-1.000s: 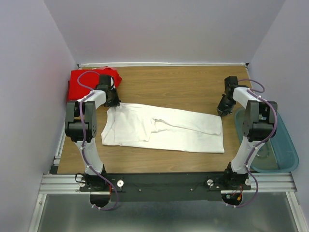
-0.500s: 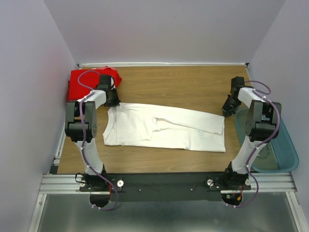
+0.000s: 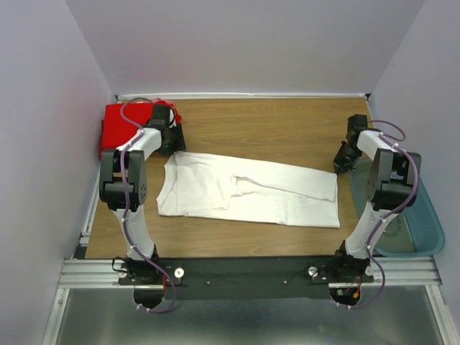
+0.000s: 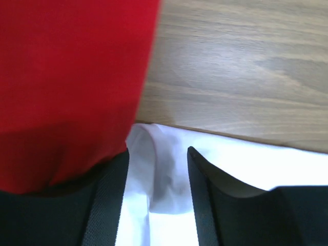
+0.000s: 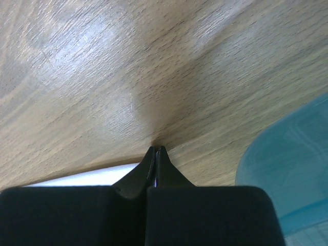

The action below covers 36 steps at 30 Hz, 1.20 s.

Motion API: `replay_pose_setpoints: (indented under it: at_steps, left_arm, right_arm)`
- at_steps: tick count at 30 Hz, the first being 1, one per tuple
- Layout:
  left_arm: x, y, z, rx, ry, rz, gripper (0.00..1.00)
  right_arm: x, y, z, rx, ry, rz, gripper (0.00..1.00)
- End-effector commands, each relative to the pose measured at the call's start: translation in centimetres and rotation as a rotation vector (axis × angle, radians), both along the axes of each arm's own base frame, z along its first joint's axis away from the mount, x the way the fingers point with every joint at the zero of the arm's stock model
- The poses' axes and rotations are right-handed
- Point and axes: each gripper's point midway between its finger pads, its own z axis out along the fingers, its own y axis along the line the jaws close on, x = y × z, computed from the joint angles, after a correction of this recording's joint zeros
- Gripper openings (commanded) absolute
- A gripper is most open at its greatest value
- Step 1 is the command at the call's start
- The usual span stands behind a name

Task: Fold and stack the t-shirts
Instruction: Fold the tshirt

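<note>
The white t-shirt (image 3: 251,190) lies folded into a long band across the wooden table. Its far left corner (image 4: 164,169) bunches up between the fingers of my left gripper (image 4: 158,154), which stands open and grips nothing. In the top view the left gripper (image 3: 171,138) sits at that corner, beside the red t-shirt (image 3: 118,126) heaped at the far left; red cloth (image 4: 66,77) fills the left of its wrist view. My right gripper (image 3: 343,159) is at the band's far right corner, tips (image 5: 158,148) down on the wood. It is shut, with a sliver of white cloth (image 5: 87,177) pinched in it.
A translucent blue-tinted tub (image 3: 410,223) stands at the right table edge, close behind the right arm; its rim (image 5: 287,164) shows in the right wrist view. Walls close in on three sides. Bare wood (image 3: 266,126) lies beyond the white t-shirt.
The left gripper has opened and let go of the white t-shirt's corner, lifting slightly away. The right gripper has moved right, and the white t-shirt has slid a little right with it.
</note>
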Motion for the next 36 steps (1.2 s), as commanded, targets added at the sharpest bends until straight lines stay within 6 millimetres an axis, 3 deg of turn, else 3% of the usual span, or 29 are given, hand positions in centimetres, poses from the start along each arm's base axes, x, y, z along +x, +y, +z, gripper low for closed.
replay_pose_setpoints:
  at_steps: [1,4,10,14,15,17,18,22,27,29,32,36]
  left_arm:
    - [0.7,-2.8,2.5,0.0,-0.036,-0.048,0.6]
    - [1.1,-5.2,4.8,-0.017,-0.067,-0.071,0.61]
    - [-0.1,-7.9,8.2,-0.029,-0.099,-0.027,0.64]
    - [-2.5,-9.5,8.1,-0.052,-0.07,-0.064,0.66]
    - [-3.4,-9.4,7.4,-0.036,-0.051,-0.06,0.66]
    - [-4.4,-9.3,7.4,-0.039,-0.05,-0.039,0.66]
    - [-4.8,-8.3,7.7,-0.012,-0.075,-0.003,0.67]
    - [-5.3,-6.8,8.9,0.022,-0.114,0.063,0.7]
    - [-5.2,-6.9,10.1,0.013,-0.126,0.064,0.7]
    - [-5.6,-7.7,9.8,-0.003,-0.114,0.042,0.7]
    - [-6.7,-9.3,7.8,-0.022,-0.061,-0.003,0.7]
    - [-9.1,-11.9,3.8,-0.088,0.041,-0.074,0.7]
  right_arm:
    - [-1.5,-1.6,-0.6,-0.055,0.059,0.005,0.01]
    - [-1.3,-1.4,-0.4,-0.045,0.05,0.009,0.0]
    - [-0.9,-0.8,0.1,-0.016,0.032,0.026,0.02]
    - [-0.4,-0.5,1.1,0.0,0.0,0.045,0.22]
    - [-0.2,-0.4,1.5,0.002,-0.011,0.049,0.3]
    - [0.2,-0.4,2.5,0.006,-0.043,0.057,0.36]
    - [0.5,-0.3,2.9,0.009,-0.054,0.063,0.4]
    - [1.2,0.2,4.2,0.028,-0.099,0.083,0.44]
    - [2.1,2.3,5.3,0.095,-0.145,0.145,0.46]
    - [2.4,3.7,5.7,0.1,-0.156,0.189,0.46]
    - [2.7,5.9,6.4,0.115,-0.179,0.251,0.46]
    - [2.3,8.9,6.5,0.162,-0.191,0.32,0.46]
